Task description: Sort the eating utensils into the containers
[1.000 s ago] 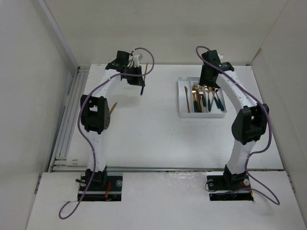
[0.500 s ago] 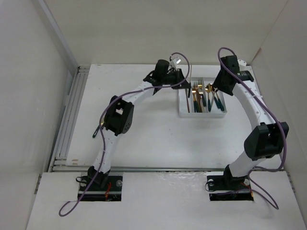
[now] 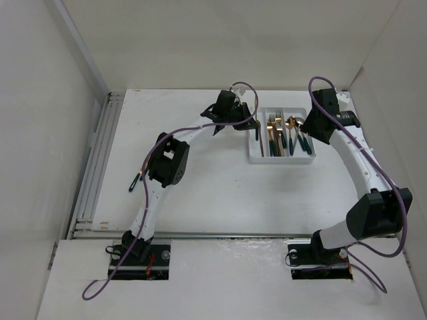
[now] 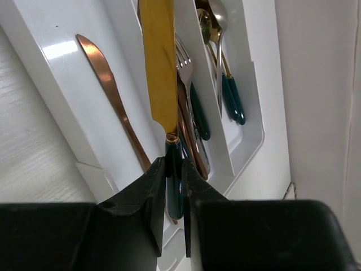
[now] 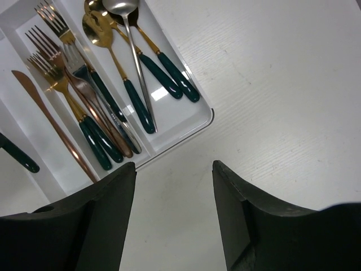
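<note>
Left pincer (image 4: 172,189) clamped on dark green handle of gold-bladed knife (image 4: 159,68), blade projecting ahead over white tray (image 4: 53,53). Copper knife (image 4: 113,99) lies in compartment to its left. Right pincer (image 5: 174,209) spread wide, empty; tray ahead-left, holding forks (image 5: 48,45), spoons (image 5: 96,28).

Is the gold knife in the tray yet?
Not yet. The gold knife hangs over the tray, its green handle pinched by the fingers of the left gripper.

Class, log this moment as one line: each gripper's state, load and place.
left gripper: shut on knife, over tray | right gripper: open, empty, beside tray
</note>
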Available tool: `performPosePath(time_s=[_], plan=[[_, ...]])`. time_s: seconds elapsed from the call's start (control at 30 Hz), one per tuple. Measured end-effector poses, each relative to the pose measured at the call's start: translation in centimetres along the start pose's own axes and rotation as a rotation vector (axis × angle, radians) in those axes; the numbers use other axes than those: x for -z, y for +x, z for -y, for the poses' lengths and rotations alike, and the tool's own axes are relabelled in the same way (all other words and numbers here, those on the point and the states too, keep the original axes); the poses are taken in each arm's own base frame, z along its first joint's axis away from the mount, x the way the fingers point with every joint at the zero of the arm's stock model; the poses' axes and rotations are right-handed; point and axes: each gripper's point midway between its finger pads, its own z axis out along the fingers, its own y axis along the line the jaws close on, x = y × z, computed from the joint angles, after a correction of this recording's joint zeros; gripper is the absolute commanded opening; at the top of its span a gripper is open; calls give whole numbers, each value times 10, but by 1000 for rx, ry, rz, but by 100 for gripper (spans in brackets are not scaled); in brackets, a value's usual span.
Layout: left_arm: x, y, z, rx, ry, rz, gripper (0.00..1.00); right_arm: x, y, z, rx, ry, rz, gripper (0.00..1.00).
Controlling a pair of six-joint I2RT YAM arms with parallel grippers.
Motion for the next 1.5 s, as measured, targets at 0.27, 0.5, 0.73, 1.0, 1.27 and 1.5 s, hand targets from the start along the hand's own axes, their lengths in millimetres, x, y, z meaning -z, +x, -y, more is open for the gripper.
performPosePath(time_s=[0.27, 0.5, 0.73, 1.0, 1.27, 1.5], plan=[[-5, 18, -16, -24, -41, -33, 35, 1, -1, 0, -8, 2, 3, 62], [-5, 26, -17, -22, -43, -57, 44, 1, -1, 0, -16, 2, 3, 62], [5, 15, -14, -84, -86, -70, 44, 2, -1, -6, -22, -25, 6, 63], [135, -88, -42, -479, -343, 56, 51, 4, 17, -65, 85, -183, 1, 78], [389, -114, -173, -692, -865, 22, 50, -6, 65, -137, 238, -343, -81, 81], [428, 44, -292, -483, -907, -482, 43, 19, 61, -175, 265, -503, -58, 81]])
